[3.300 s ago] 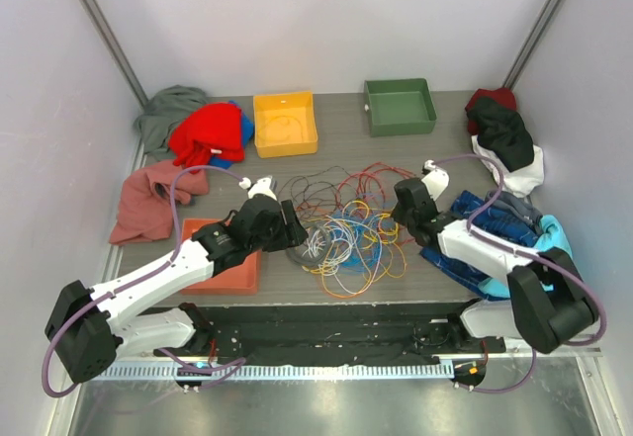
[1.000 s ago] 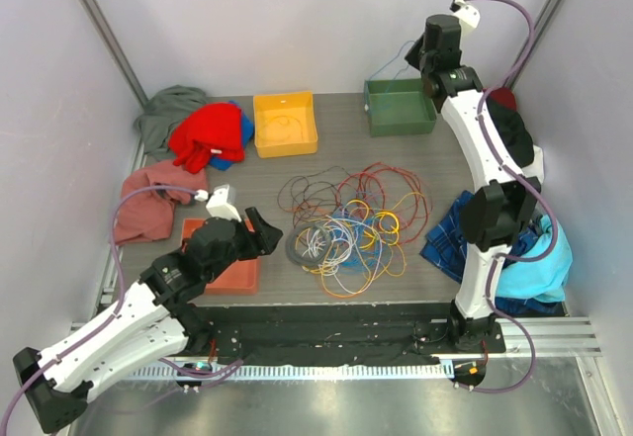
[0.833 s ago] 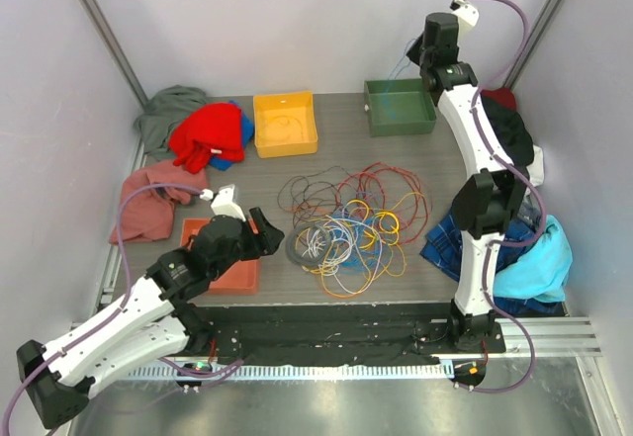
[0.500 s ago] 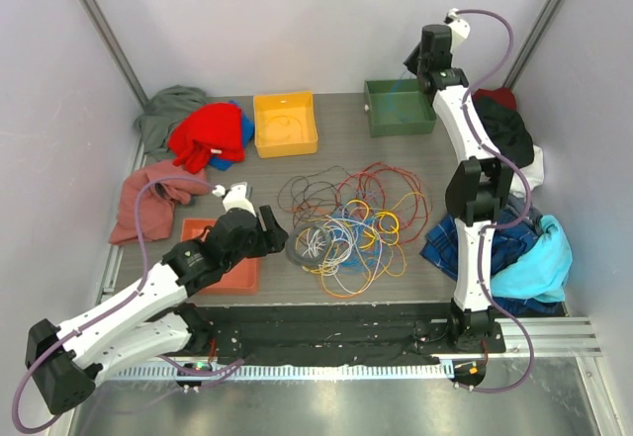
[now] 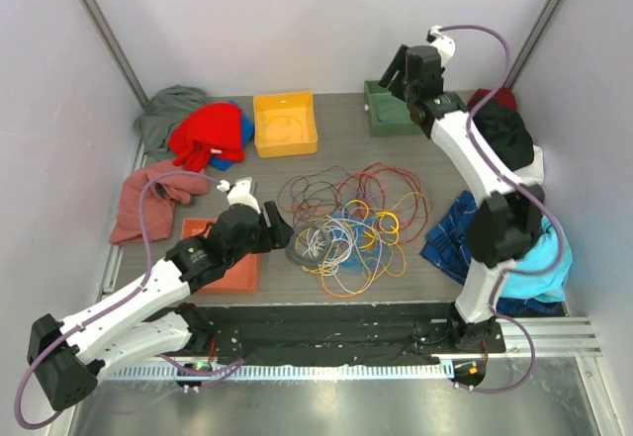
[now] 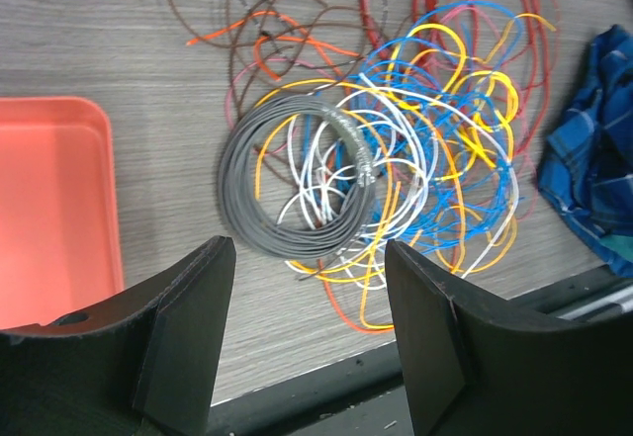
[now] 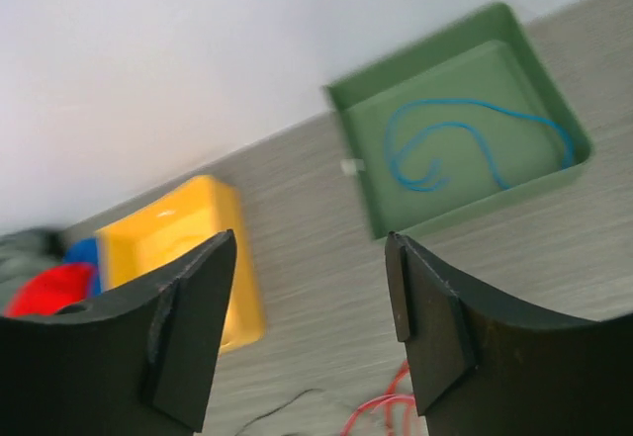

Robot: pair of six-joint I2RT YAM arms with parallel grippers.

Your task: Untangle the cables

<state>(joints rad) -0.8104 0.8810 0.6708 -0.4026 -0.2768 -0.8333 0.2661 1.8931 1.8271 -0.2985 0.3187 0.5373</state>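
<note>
The cables [image 5: 351,220] lie in a tangled heap of red, orange, yellow, blue, white and dark strands at the table's middle. At the heap's left is a grey coil [image 5: 301,247] [image 6: 297,184]. My left gripper [image 5: 275,230] [image 6: 307,250] hovers open just left of that coil, with nothing between its fingers. One blue cable [image 7: 465,134] lies by itself inside the green bin [image 7: 371,194] [image 5: 380,118]. My right gripper [image 5: 396,66] [image 7: 312,243] hangs open and empty high above the table, over the left part of the green bin.
A yellow bin [image 5: 285,125] [image 7: 188,248] stands at the back centre. An orange tray [image 5: 242,276] [image 6: 54,209] lies under my left arm. Red, grey and pink garments [image 5: 210,131] are piled at the back left. Blue plaid cloth [image 5: 457,233] [image 6: 593,149] and other clothes lie on the right.
My right gripper opened and the blue cable it held above the green bin now lies in that bin; the arm swung left. My left gripper moved closer to the heap.
</note>
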